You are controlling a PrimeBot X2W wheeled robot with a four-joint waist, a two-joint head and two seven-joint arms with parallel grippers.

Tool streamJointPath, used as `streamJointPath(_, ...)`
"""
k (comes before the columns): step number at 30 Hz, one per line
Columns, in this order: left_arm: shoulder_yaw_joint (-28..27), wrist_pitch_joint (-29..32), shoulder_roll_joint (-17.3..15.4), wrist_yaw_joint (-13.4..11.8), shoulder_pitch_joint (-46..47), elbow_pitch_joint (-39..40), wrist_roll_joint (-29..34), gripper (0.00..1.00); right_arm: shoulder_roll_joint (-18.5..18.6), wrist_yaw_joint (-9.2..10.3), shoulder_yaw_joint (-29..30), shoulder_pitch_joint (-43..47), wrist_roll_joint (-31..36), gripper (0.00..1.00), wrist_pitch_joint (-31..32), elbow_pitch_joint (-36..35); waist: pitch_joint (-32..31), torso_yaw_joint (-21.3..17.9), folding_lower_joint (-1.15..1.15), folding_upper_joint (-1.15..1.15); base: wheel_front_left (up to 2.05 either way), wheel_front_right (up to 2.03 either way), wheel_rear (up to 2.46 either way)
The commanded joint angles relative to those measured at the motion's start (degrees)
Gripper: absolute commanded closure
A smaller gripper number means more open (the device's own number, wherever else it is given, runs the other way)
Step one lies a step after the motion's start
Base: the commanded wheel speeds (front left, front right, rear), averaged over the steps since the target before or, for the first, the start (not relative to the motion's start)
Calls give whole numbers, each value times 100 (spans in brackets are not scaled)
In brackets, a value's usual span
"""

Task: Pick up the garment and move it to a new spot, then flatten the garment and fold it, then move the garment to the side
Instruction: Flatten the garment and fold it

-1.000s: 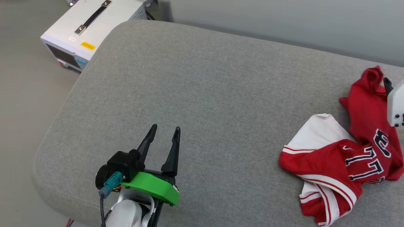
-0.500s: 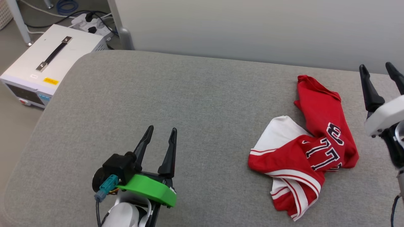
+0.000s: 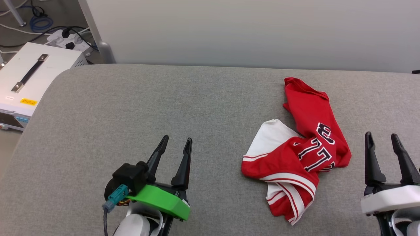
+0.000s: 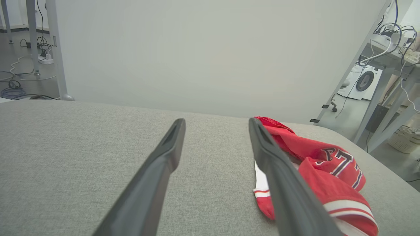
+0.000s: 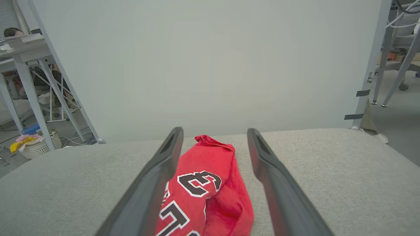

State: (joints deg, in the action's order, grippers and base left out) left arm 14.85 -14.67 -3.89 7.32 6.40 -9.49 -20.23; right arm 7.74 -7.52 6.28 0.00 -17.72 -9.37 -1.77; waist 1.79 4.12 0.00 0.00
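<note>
**Right gripper clear of the garment; both grippers empty, flattening not begun.**

The garment (image 3: 302, 154), a red jersey-style T-shirt with white sleeves, striped trim and black-and-white lettering, lies crumpled on the right half of the grey fabric cushion (image 3: 164, 98). One second ago the right gripper (image 3: 381, 135) stood at the garment's far red end. It now sits near the garment's right side without touching it, fingers parted and holding nothing. The head camera has also swung, so the garment's shift in frame is no evidence that it moved. The left gripper (image 3: 177, 138) is likewise parted and empty, well apart to the left. Judged: the garment has been released, and spreading it flat falls next.
</note>
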Motion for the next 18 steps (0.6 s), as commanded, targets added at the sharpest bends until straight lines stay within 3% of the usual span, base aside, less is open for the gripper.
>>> streamJointPath(1, -24, -33, -24, 16, -40, 60, -77, 0, -60, 3, 8, 109, 58, 0, -52, -69, 54, -55, 0, 0, 0, 0, 0)
streamJointPath(9, 157, -33, -141, 16, 60, -24, -73, 0, -102, 3, -77, 187, 208, 0, -81, -174, 233, -283, 0, 0, 0, 0, 0)
streamJointPath(13, 601, 28, -383, 16, 472, -241, -199, 0, -97, 3, -108, 116, 246, 0, -52, -244, 401, -447, 0, 0, 0, 0, 0)
streamJointPath(18, 1563, 1058, -797, 16, 1665, -465, -576, 0, -124, 3, -116, -25, 314, 0, -7, -353, 665, -663, 0, 0, 0, 0, 0)
